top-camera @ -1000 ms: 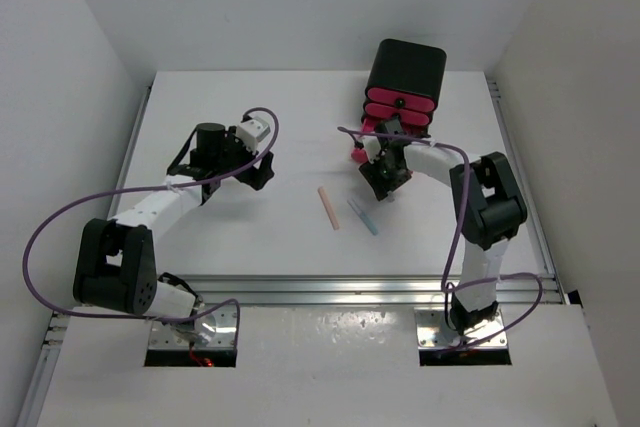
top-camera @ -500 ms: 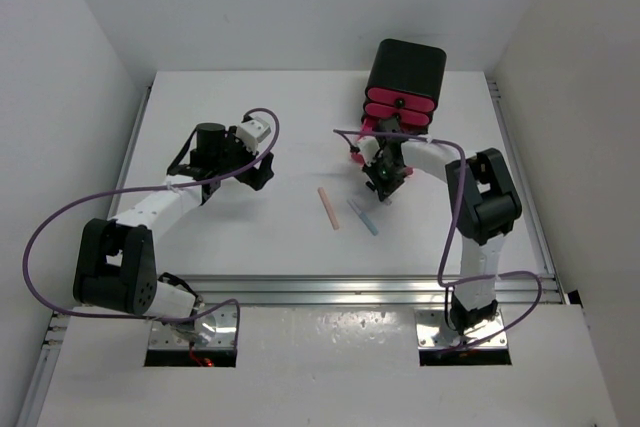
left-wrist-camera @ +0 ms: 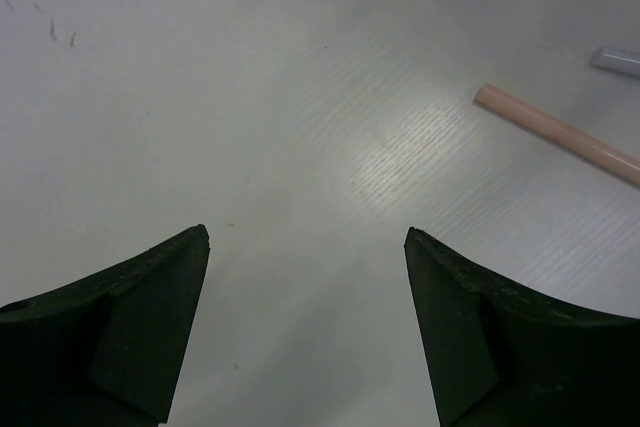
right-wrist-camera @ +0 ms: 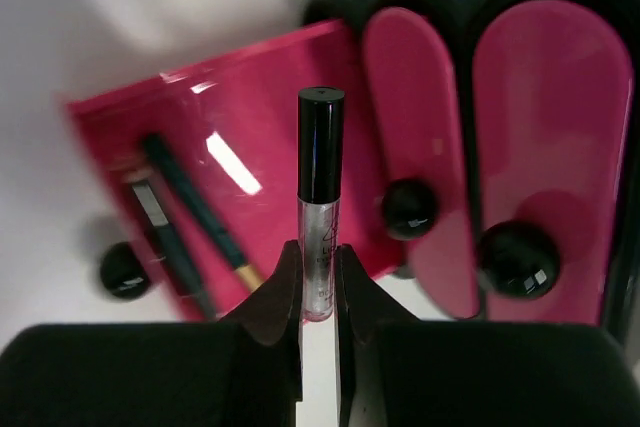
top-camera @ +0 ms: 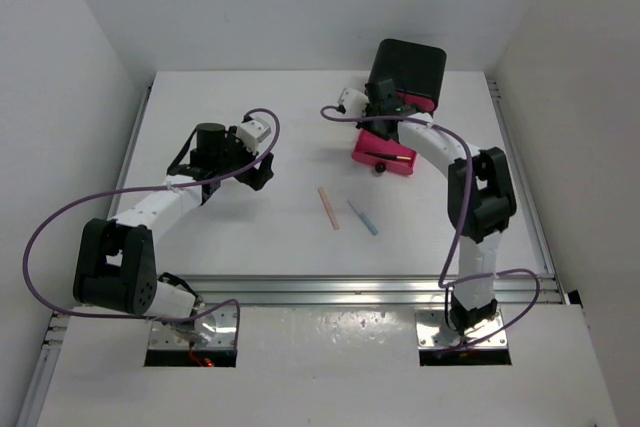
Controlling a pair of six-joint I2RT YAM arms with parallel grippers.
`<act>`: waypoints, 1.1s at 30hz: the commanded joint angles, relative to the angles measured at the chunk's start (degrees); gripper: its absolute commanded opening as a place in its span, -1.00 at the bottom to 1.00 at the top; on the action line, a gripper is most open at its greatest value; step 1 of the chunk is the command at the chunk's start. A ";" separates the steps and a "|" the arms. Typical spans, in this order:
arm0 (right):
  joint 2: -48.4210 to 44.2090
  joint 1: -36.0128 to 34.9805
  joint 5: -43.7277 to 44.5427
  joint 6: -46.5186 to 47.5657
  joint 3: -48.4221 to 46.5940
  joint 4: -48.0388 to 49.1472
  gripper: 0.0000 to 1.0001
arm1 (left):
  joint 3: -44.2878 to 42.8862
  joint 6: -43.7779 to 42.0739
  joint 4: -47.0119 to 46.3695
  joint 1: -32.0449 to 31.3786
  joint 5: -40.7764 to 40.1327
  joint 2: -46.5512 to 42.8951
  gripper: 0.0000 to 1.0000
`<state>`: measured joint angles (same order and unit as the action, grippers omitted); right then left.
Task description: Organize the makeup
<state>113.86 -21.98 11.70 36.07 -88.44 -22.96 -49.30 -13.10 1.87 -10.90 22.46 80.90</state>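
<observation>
Now that the right pincer [right-wrist-camera: 318, 265] is up off the bench [top-camera: 230, 237] compared with a second ago, it hovers over the pulled-out drawer [right-wrist-camera: 262, 87], clenched on a gloss tube [right-wrist-camera: 320, 209]. Pencils [right-wrist-camera: 195, 209] already lie in there, so the tube probably goes in next. Left pincer [left-wrist-camera: 306, 235] hangs wide, holding nothing, near the pink stick [top-camera: 329, 208] and blue stick [top-camera: 363, 217], both unsorted.

Left arm [top-camera: 150, 209], right arm [top-camera: 432, 142]: white links, black joints, looping purple cable [top-camera: 26, 252]. Left gripper [left-wrist-camera: 307, 232], right gripper [right-wrist-camera: 318, 247]: matte black fingers.
</observation>
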 commanded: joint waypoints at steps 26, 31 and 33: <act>-15.43 -12.73 -14.43 -32.47 25.68 -3.58 0.55 | -0.45 -0.70 -0.02 -0.44 0.21 1.10 0.70; -11.31 -15.02 -11.80 -35.37 27.27 -5.25 0.46 | 0.69 -0.70 -1.33 -0.96 0.22 1.10 0.70; -9.99 -14.94 -9.78 -35.63 27.88 -5.08 0.34 | 1.22 -0.70 -1.34 -0.97 0.22 0.58 0.70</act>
<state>103.18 -36.69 0.58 4.16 -60.64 -28.88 -48.86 -14.28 2.66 -11.03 21.65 81.76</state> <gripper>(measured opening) 0.684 0.851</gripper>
